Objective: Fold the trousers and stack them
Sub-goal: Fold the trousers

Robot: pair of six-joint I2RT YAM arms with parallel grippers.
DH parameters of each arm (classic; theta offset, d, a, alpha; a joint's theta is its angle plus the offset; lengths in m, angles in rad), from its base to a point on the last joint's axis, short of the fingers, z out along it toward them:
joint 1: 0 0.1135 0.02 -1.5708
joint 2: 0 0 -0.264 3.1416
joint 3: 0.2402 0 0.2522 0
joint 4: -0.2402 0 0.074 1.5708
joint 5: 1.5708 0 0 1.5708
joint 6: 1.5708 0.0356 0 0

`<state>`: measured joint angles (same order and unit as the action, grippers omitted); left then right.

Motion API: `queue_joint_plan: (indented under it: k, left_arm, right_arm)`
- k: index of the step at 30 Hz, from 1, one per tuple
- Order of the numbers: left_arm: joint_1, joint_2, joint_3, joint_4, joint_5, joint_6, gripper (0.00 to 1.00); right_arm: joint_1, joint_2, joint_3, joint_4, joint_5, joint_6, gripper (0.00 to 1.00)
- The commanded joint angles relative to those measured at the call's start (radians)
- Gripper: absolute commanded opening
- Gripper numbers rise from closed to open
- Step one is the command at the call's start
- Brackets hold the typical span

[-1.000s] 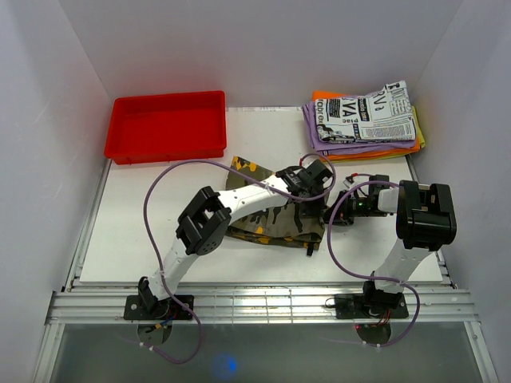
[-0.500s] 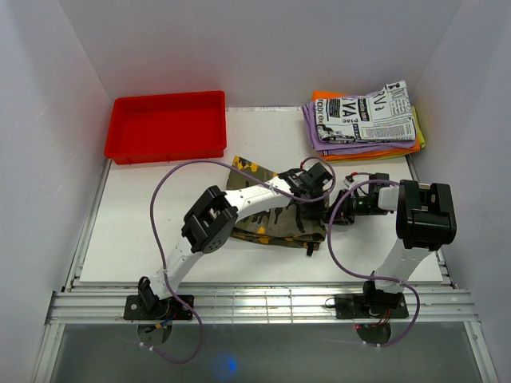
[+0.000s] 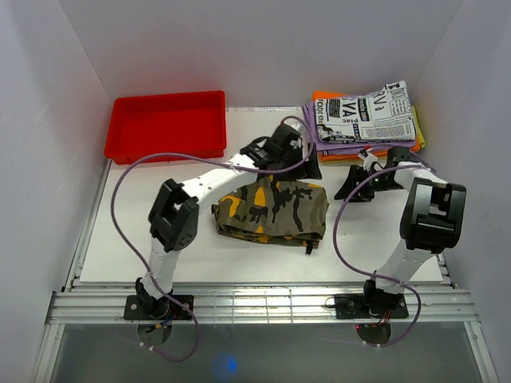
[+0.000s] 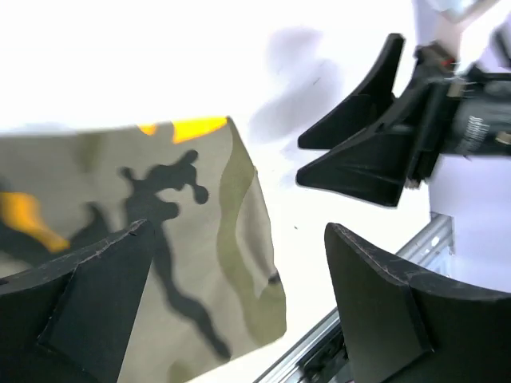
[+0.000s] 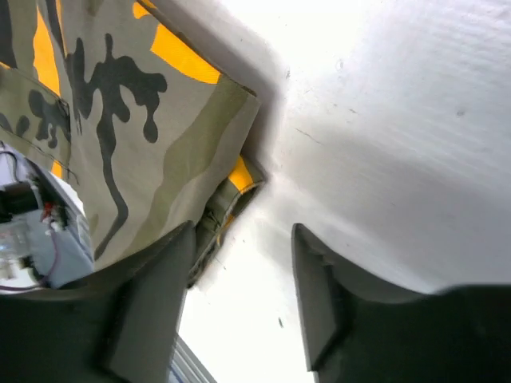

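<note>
The camouflage trousers [image 3: 271, 209] lie folded in a flat bundle in the middle of the white table, held by neither gripper. My left gripper [image 3: 310, 166] hangs just beyond their far right corner, jaws wide open and empty. In the left wrist view the trousers [image 4: 160, 239] fill the left side below the left gripper [image 4: 238, 230]. My right gripper [image 3: 361, 185] hovers right of the trousers, open and empty. The right wrist view has the trousers' folded corner [image 5: 144, 120] at upper left, beside the right gripper [image 5: 242, 230]; bare table lies between its fingers.
A red tray [image 3: 168, 128] stands at the back left. A stack of folded garments [image 3: 363, 120], with a newspaper-print one on top, sits at the back right, just beyond both grippers. A metal rail [image 3: 263, 303] runs along the near table edge.
Both grippers were shut low over the trousers' right end; they have opened, let go and drawn back, the left toward the far left, the right toward the far right. The trousers now lie uncovered and folded.
</note>
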<state>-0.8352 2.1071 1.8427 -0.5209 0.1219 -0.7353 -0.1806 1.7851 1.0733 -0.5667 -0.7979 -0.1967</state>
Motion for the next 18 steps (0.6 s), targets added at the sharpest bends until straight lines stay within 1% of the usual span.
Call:
queue_joint_plan:
  k: [1, 2, 3, 4, 5, 6, 7, 8, 9, 10, 11, 12, 13, 14, 15, 16, 17, 18]
  left_arm:
    - [0.073, -0.246, -0.078, 0.094, 0.039, 0.184, 0.98]
    - [0.135, -0.274, -0.098, 0.099, 0.053, 0.259, 0.98]
    - [0.175, -0.300, -0.114, 0.104, 0.144, 0.313, 0.98]
    - [0.220, -0.336, -0.120, 0.098, 0.201, 0.368, 0.98]
    - [0.307, -0.352, -0.117, 0.085, 0.247, 0.404, 0.98]
    - [0.355, -0.361, -0.112, 0.058, 0.369, 0.428, 0.98]
    - [0.408, -0.375, -0.105, 0.039, 0.457, 0.450, 0.98]
    - [0.508, -0.380, -0.099, 0.012, 0.567, 0.492, 0.98]
    - [0.551, -0.383, -0.108, -0.032, 0.778, 0.563, 0.95]
    - [0.591, -0.384, -0.123, -0.056, 0.861, 0.585, 0.91]
    - [0.641, -0.384, -0.135, -0.095, 0.918, 0.599, 0.83]
    - [0.659, -0.378, -0.164, -0.190, 0.968, 0.617, 0.80]
    - [0.669, -0.377, -0.178, -0.244, 1.031, 0.675, 0.75]
    - [0.676, -0.374, -0.194, -0.305, 1.045, 0.710, 0.69]
    - [0.677, -0.378, -0.250, -0.377, 1.068, 0.732, 0.66]
    - [0.679, -0.384, -0.287, -0.398, 1.078, 0.782, 0.65]
    - [0.680, -0.406, -0.328, -0.393, 1.084, 0.783, 0.64]
    - [0.682, -0.412, -0.418, -0.384, 1.096, 0.783, 0.63]
  right_arm:
    - [-0.017, -0.073, 0.115, -0.229, 0.035, -0.196, 0.67]
    - [-0.017, -0.096, 0.137, -0.249, 0.013, -0.205, 0.71]
    - [-0.016, -0.107, 0.158, -0.263, -0.012, -0.208, 0.77]
    - [-0.013, -0.115, 0.201, -0.275, -0.035, -0.193, 0.83]
    - [-0.004, -0.128, 0.221, -0.294, -0.099, -0.184, 0.83]
    - [0.006, -0.133, 0.237, -0.298, -0.137, -0.173, 0.83]
    - [0.018, -0.141, 0.244, -0.297, -0.174, -0.159, 0.82]
    - [0.053, -0.160, 0.237, -0.273, -0.245, -0.132, 0.81]
    - [0.079, -0.171, 0.223, -0.254, -0.267, -0.115, 0.80]
    - [0.107, -0.193, 0.202, -0.234, -0.306, -0.095, 0.78]
    - [0.168, -0.203, 0.141, -0.210, -0.325, -0.049, 0.77]
    - [0.202, -0.210, 0.105, -0.143, -0.340, -0.018, 0.77]
    - [0.242, -0.216, 0.070, -0.109, -0.357, 0.009, 0.76]
    - [0.300, -0.214, 0.007, -0.070, -0.378, 0.035, 0.75]
    - [0.325, -0.207, -0.021, 0.004, -0.380, 0.093, 0.75]
    - [0.345, -0.190, -0.042, 0.036, -0.383, 0.115, 0.74]
    - [0.371, -0.178, -0.070, 0.062, -0.382, 0.134, 0.74]
    - [0.380, -0.165, -0.079, 0.098, -0.380, 0.157, 0.73]
